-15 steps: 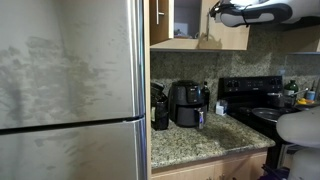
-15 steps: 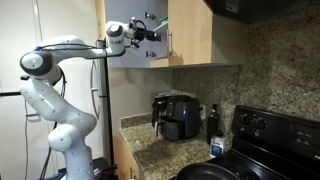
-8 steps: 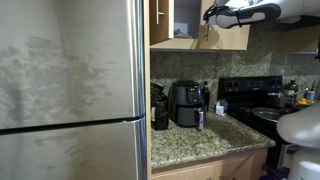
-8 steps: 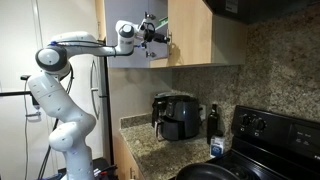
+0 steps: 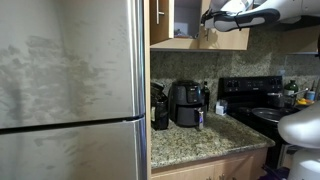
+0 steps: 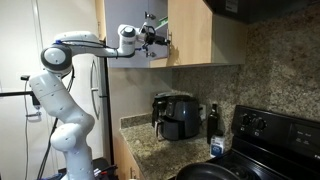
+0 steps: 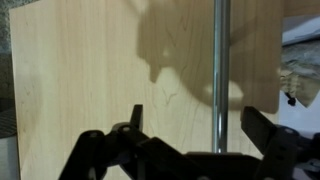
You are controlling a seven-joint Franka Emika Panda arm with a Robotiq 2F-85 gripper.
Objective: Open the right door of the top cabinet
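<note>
Evidently the gripper (image 7: pixel 192 128) is squared up to the right door (image 7: pixel 100 70) of the top cabinet (image 6: pixel 192 55) so that the slim silver handle (image 7: pixel 222 60) stands between its two spread fingers (image 7: pixel 133 122). They are released and grasp nothing. Judging by the task, this placement sets up a pull on the bar. The door appears closed or nearly so, high above the counter (image 5: pixel 205 140), beside the exposed interior (image 5: pixel 186 18). Counted: one gripper, two fingers, one handle in the wrist view.
</note>
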